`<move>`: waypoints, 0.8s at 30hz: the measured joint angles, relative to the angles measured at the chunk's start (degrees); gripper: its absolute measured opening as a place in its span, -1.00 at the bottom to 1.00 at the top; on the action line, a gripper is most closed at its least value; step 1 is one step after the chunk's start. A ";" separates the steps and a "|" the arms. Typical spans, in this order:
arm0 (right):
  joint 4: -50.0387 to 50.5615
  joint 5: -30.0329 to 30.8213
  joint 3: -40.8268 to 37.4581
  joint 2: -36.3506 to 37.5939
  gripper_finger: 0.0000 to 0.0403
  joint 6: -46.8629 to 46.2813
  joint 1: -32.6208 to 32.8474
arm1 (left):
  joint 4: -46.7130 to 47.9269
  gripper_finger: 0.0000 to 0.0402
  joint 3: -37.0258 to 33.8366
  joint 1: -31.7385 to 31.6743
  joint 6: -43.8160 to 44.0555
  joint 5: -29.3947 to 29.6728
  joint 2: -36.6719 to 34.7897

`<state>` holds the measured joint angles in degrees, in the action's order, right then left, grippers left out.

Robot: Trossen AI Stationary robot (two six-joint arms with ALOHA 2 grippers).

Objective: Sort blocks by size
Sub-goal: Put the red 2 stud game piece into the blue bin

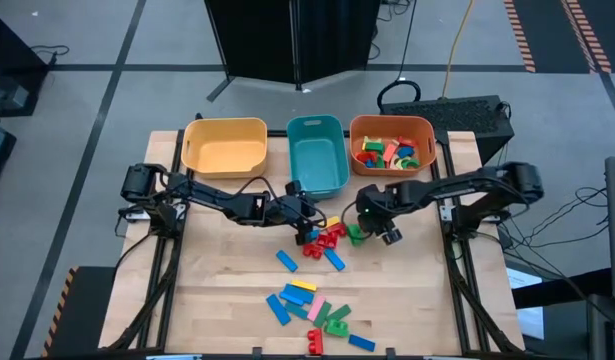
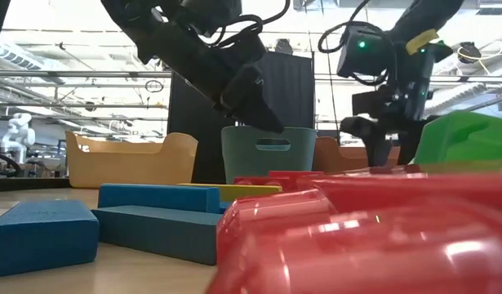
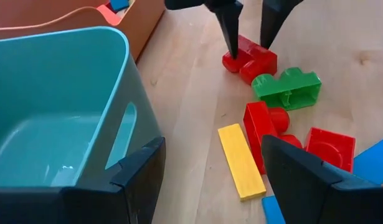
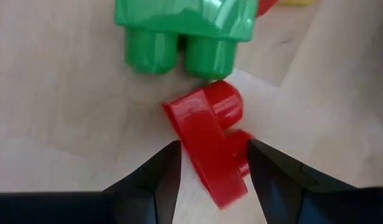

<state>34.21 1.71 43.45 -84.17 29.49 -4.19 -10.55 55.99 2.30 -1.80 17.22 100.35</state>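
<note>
Care is needed now, I think: the right gripper (image 4: 213, 163) has its fingers on both sides of a small red block (image 4: 211, 149) lying on the table (image 1: 227, 300) just beside a green block (image 4: 185, 28), so it should close squarely and lift straight up, not pushing the green one. The left gripper (image 3: 207, 171) hangs apart and empty beside the teal bin (image 3: 51, 106). The high view shows the orange bin (image 1: 391, 145) already holding blocks, and the yellow bin (image 1: 225, 146).

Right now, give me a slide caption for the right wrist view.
Right pincer straddles a red block on the wooden table, a green block lying just beyond.
</note>
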 joint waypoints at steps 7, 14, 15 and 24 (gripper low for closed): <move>-0.88 0.14 0.21 -3.54 -0.21 0.85 0.03 | 0.72 0.27 0.00 -0.04 0.00 0.01 0.00; -0.23 -0.71 1.75 -2.50 -0.60 0.53 0.02 | 0.85 0.27 0.00 -0.04 -0.02 0.01 0.01; -0.29 -0.59 1.96 -2.48 -0.67 0.54 0.02 | 0.85 0.27 0.00 -0.04 -0.02 0.01 0.01; -0.25 0.44 2.16 -1.57 -0.92 -0.95 0.02 | 3.35 0.27 0.00 0.08 0.16 0.01 0.01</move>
<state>33.95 2.14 45.61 -85.74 28.54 -4.16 -7.20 55.99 2.38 -1.64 17.23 100.36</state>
